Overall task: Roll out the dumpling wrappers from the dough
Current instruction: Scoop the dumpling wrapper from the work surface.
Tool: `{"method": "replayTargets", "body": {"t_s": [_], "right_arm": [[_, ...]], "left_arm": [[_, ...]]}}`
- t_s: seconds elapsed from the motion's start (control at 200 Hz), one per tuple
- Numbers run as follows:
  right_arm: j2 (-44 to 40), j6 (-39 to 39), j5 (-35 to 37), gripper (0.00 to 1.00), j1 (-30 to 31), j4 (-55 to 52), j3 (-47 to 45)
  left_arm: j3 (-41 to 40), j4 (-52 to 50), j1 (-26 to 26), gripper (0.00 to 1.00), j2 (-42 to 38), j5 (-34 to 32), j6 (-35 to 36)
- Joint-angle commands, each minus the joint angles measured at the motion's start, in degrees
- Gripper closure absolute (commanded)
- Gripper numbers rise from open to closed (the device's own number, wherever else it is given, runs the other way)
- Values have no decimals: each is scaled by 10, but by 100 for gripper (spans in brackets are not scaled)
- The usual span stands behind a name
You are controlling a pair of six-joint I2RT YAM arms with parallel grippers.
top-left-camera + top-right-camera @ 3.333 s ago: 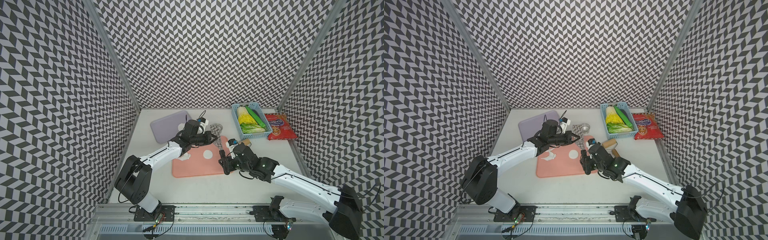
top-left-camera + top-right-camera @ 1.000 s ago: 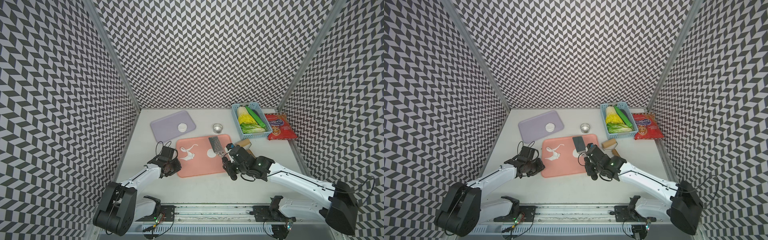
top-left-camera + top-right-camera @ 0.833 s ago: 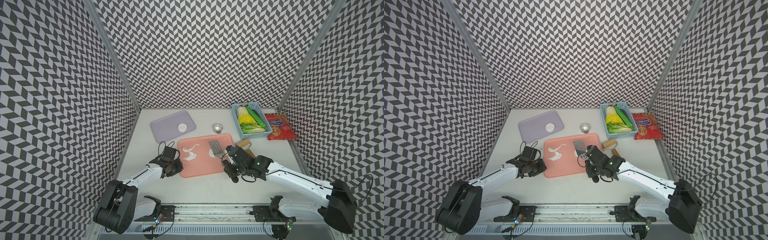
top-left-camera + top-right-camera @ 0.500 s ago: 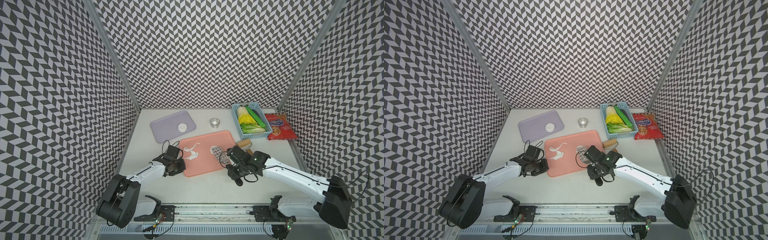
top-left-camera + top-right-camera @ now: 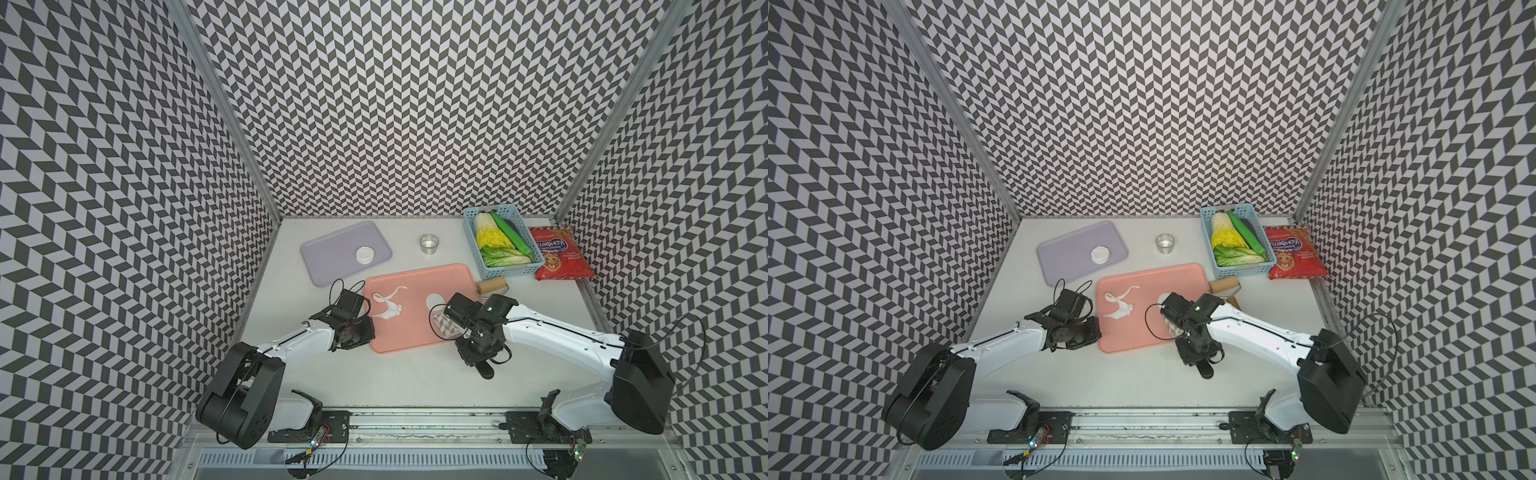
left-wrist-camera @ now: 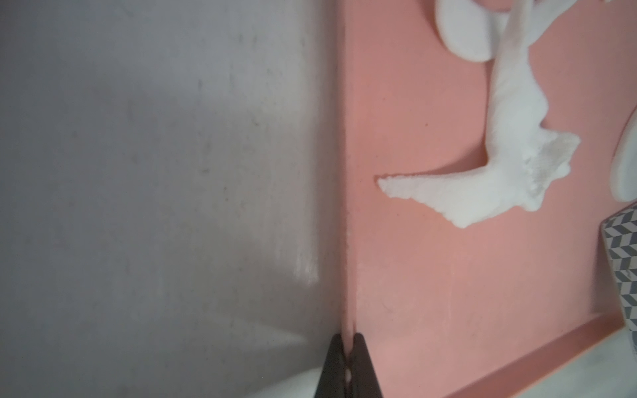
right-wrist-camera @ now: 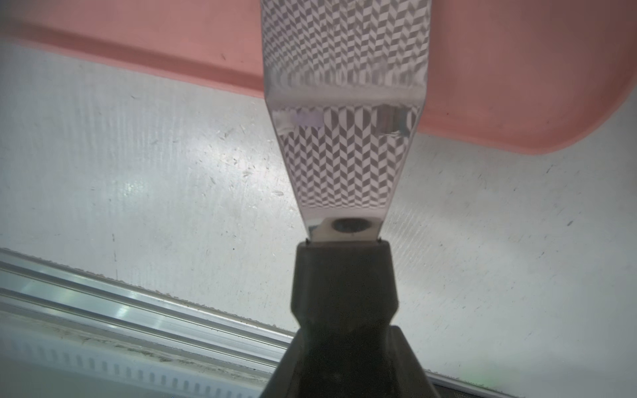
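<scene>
Dough (image 5: 388, 306) lies in ragged scraps on the left half of the pink tray (image 5: 409, 338). One cut wrapper (image 5: 435, 300) sits right of the scraps, and another wrapper (image 5: 365, 254) rests on the purple tray (image 5: 332, 249). The left fingers (image 6: 332, 365) are pinched tight on the pink tray's left rim. The right fingers (image 7: 410, 365) grip a scraper (image 7: 344, 103) by its handle, blade low over the tray's near right part.

This looks like the lift-off step. Next, the blade needs to slide flat under the disc without tearing it while the left steadies the tray. The tray's lip is near the blade. The roller (image 5: 492, 286) and basket (image 5: 505, 272) crowd the right, with open worktop (image 5: 395, 382) in front.
</scene>
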Motion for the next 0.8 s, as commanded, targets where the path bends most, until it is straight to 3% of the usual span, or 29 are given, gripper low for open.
{"method": "replayTargets", "body": {"t_s": [0.0,0.335,0.796], "right_arm": [[11,-10,9,100,-3,-20,26],[34,-31,-32,100,-25,-22,44],[-6,-17,-49,100,-26,-64,40]], "left_arm": [[-6,-17,-13,100,18,23,18],[-4,-22,-17,100,12,14,16],[-3,-28,-24,100,10,4,14]]}}
